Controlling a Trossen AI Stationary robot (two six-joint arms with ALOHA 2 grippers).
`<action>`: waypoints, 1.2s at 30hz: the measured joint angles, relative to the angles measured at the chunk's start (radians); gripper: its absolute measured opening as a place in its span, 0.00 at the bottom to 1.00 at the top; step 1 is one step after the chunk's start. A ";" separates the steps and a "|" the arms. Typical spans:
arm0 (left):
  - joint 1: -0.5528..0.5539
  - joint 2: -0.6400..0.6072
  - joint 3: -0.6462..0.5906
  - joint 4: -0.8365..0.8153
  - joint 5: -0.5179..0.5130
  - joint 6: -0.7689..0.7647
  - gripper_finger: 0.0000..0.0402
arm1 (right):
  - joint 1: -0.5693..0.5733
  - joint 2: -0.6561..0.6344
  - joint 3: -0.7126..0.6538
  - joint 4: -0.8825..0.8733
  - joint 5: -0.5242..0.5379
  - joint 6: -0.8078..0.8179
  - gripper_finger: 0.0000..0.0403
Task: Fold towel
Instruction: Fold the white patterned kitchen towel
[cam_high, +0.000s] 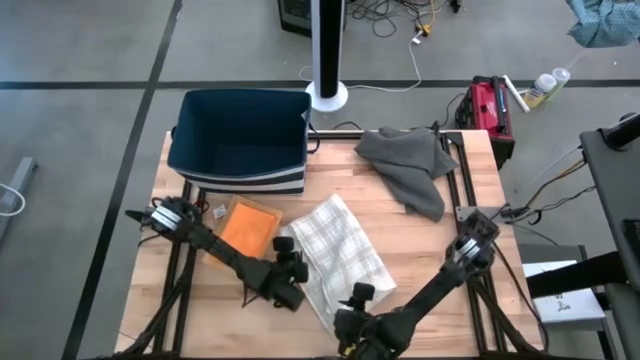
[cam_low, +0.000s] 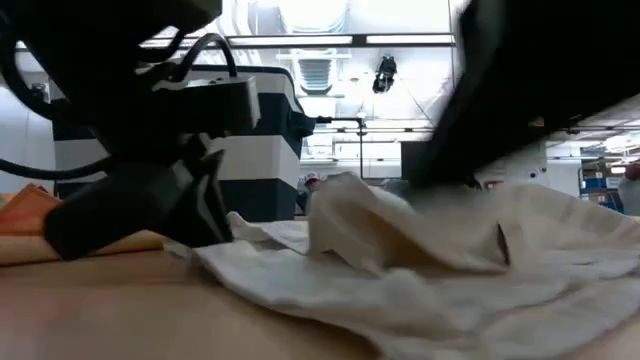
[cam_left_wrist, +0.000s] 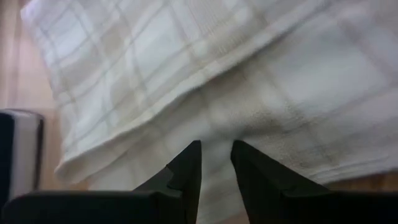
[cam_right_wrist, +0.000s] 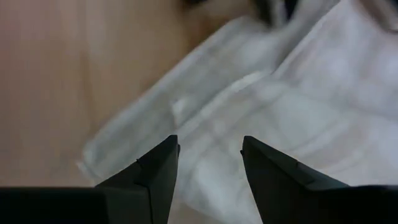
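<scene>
From above, a plaid towel (cam_high: 338, 255) lies mid-bench, long axis diagonal, left gripper (cam_high: 291, 262) at its left edge, right gripper (cam_high: 360, 297) at its near corner. At bench level, the towel lies rumpled. Left wrist: jaws slightly parted over cloth, gripping nothing. Right wrist: jaws part open, empty.

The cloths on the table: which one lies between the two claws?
The white checked towel, partly folded between the left claw and right claw. The grey cloth lies crumpled far off; the orange cloth lies beside the left arm.
</scene>
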 joint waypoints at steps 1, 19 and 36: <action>0.001 0.000 -0.014 0.030 0.001 0.000 0.22 | 0.001 0.013 0.000 -0.006 -0.027 -0.003 0.43; -0.272 -0.036 0.152 -0.004 0.122 0.000 0.23 | 0.062 -0.024 -0.007 -0.449 -0.089 0.183 0.43; -0.277 -0.058 0.187 -0.283 0.046 -0.174 0.34 | 0.112 -0.009 -0.012 -0.027 0.000 0.084 0.43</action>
